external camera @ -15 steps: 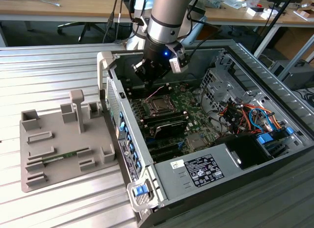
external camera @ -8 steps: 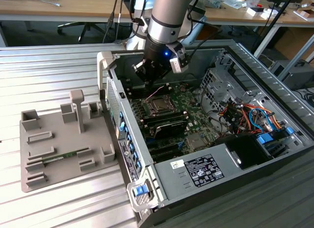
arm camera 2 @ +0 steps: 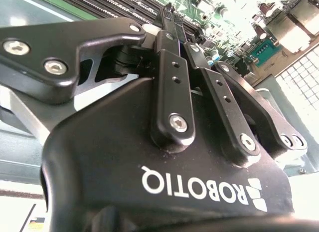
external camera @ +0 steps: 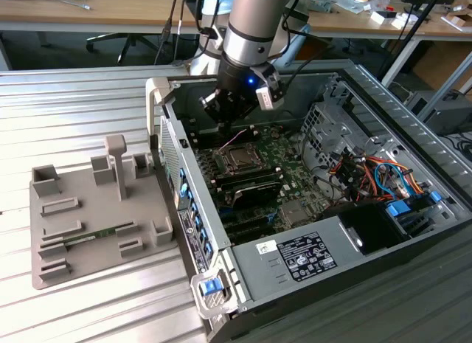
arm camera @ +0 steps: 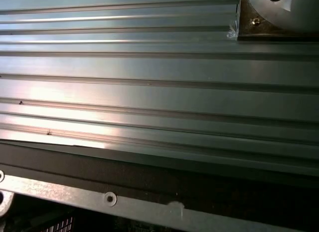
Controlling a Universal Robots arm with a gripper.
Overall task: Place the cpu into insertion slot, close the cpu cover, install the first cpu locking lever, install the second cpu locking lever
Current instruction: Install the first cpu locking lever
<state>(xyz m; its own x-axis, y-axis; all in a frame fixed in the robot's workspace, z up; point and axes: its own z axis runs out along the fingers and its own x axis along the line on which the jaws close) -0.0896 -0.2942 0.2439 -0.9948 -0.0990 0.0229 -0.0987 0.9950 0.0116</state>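
In the exterior view the open computer case holds the green motherboard (external camera: 295, 173). On it sits the insertion slot (external camera: 237, 160), a square socket with a thin metal frame lying flat around it. Its centre looks grey, and I cannot tell whether that is the cpu. My gripper (external camera: 229, 123) hangs just above the board, a little beyond the socket toward the case's rear wall. In the second wrist view the black fingers (arm camera 2: 172, 82) run together at the tips of the gripper (arm camera 2: 168, 17), with nothing showing between them. Memory slots and board parts lie beyond the tips.
A black rectangular module (external camera: 254, 188) lies beside the socket. The case wall (external camera: 166, 136), drive cage (external camera: 324, 122) and coloured cables (external camera: 361, 166) hem in the board. A grey fixture tray (external camera: 88, 210) rests on the ribbed metal table (arm camera: 149, 92), on the exterior view's left.
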